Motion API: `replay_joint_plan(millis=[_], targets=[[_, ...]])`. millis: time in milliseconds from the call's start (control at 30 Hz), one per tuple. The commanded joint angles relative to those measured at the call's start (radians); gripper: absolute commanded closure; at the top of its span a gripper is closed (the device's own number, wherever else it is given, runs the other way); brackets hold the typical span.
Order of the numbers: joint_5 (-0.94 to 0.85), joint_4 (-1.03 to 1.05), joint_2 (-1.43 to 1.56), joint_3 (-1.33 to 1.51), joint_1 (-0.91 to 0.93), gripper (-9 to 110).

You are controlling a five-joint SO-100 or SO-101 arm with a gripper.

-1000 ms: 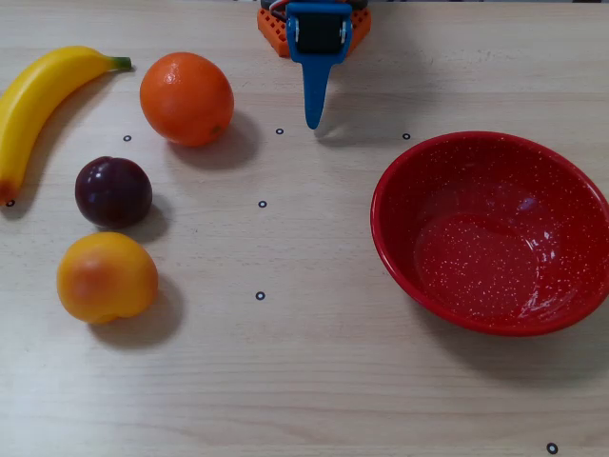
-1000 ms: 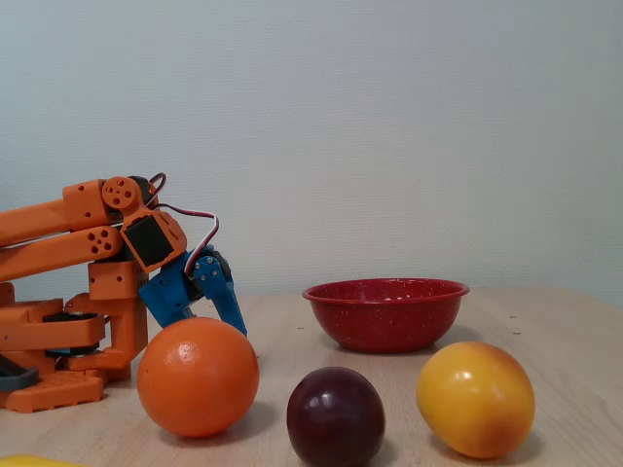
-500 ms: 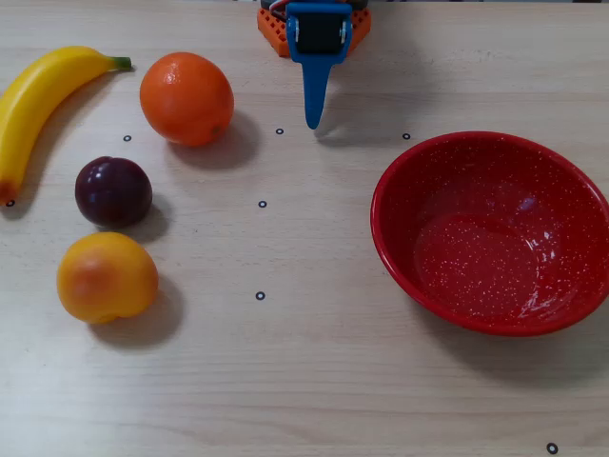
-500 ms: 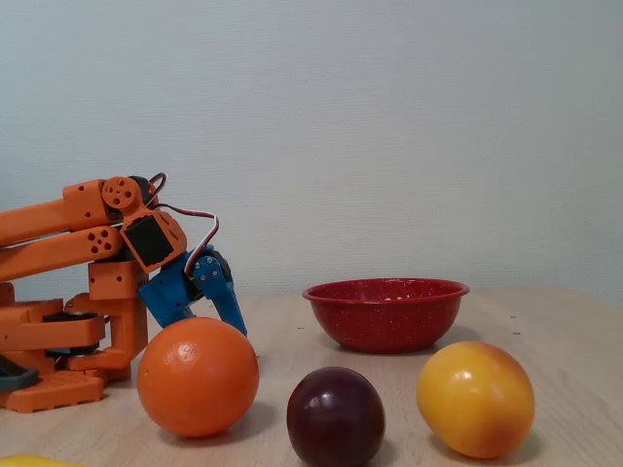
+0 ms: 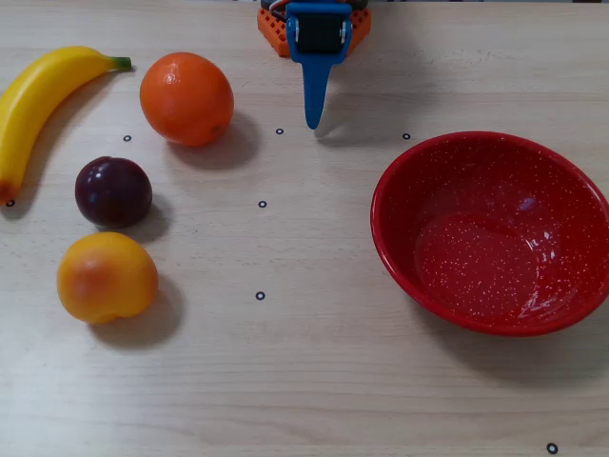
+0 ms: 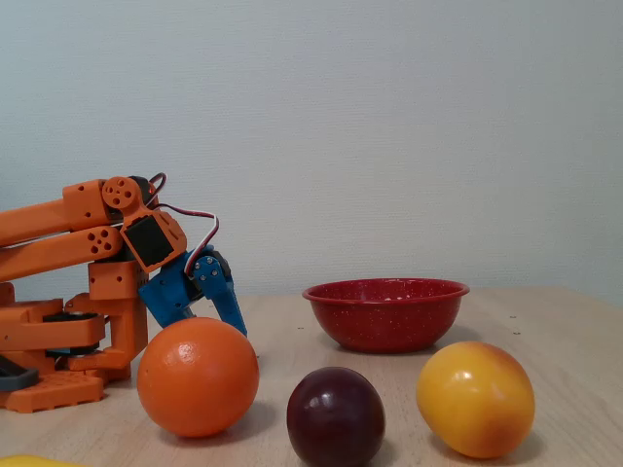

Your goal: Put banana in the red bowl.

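Nothing has moved since the earlier frames: your arm and every fruit sit exactly where they were. Starting nearest the fixed view's camera, you have the yellow-orange fruit (image 6: 476, 399) and the dark plum (image 6: 336, 415) up front, with the orange (image 6: 198, 376) just behind them to the left; only a sliver of the banana shows at that view's bottom left corner. In the overhead view the banana (image 5: 43, 100) lies along the left edge of the desk (image 5: 304, 381), green stem tip pointing toward the orange (image 5: 186, 98), reddish end nearest the plum (image 5: 113, 191), touching neither. The yellow-orange fruit (image 5: 107, 277) sits just beside the plum. The red bowl (image 5: 491, 231) stands well apart on the right side of that view, upright and holding nothing. Farthest back, your pincer (image 5: 312, 120) hangs tip-down near the arm's orange base (image 5: 273, 29), its blue fingers pressed together and gripping nothing, between the orange and the bowl and clear of both; the fixed view shows the pincer (image 6: 238, 327) tilted down just above the desk.
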Motion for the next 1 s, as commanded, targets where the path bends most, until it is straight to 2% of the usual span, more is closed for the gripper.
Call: replay_joint_plan(millis=[0,500,967], targets=[[0.008,0.052,0.015,0.014,0.005,102],[0.029,0.021,-0.041,-0.057,0.006,102],[0.034,-0.012,-0.337,-0.318,0.074,102]])
